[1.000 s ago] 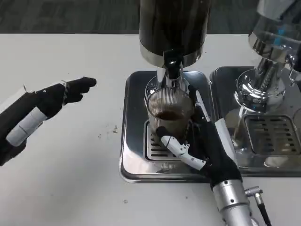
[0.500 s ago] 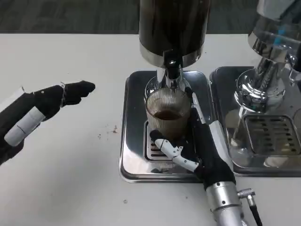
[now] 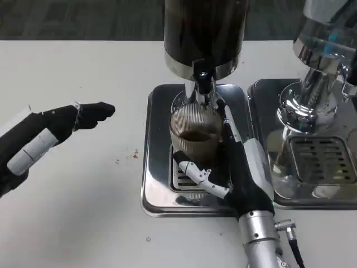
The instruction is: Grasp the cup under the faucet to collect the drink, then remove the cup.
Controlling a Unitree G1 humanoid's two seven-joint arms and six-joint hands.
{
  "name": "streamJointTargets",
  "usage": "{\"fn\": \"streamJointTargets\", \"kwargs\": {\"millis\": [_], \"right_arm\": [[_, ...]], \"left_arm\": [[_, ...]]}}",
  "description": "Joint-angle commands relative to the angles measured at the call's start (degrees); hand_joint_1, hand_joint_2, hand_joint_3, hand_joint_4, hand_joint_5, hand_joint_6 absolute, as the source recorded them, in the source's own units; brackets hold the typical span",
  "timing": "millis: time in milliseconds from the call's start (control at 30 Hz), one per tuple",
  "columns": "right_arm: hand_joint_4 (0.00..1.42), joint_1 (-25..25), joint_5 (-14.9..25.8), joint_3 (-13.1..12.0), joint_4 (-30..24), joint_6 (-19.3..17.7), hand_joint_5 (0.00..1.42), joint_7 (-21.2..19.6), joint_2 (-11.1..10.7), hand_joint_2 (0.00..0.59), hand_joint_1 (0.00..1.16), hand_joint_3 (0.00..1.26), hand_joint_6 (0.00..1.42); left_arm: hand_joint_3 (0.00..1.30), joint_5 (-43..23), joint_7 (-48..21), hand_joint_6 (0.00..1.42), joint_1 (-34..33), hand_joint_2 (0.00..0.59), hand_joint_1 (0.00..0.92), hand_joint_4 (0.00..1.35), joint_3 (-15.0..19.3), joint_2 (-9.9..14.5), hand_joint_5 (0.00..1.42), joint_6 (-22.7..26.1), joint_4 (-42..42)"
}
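Cup (image 3: 195,138) within right hand's (image 3: 240,173) grasp, under faucet (image 3: 203,84)

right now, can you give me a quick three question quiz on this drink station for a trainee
1. True or false: the cup stands under the faucet with dark drink in it.
2. Which hand grips the cup? A) left hand B) right hand
3. Fill in: the cup stands over the grate of the metal ____.

Key: 1 true; 2 B, its fingers wrap the cup while the left hand hovers over the table, holding nothing; 3 tray.
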Motion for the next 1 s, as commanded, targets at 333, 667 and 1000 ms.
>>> {"fn": "streamJointTargets", "kwargs": {"millis": [333,667,1000], "right_arm": [[0.27,1.69,-2.35,2.91,-0.07,1.15,0.4,-3.5,0.44,0.2,0.64,0.25,0.67],[0.35,2.64,-4.78,4.02,-0.68,1.16,0.51,-10.08,0.9,0.204,0.64,0.3,0.83],[0.47,3.81,-6.5,4.55,-0.99,-0.43,0.64,-17.37,0.99,0.212,0.64,0.38,1.0]], "left_arm": [[0.32,1.01,-0.52,0.15,-0.18,0.123,0.0,0.23,-0.54,1.33,0.18,0.59,0.6],[0.32,1.06,-0.63,0.16,0.09,0.13,0.0,0.24,-0.63,1.45,0.19,0.58,0.46],[0.32,1.12,-0.79,0.16,0.29,0.139,0.0,0.25,-0.86,1.41,0.19,0.71,0.29]]}}
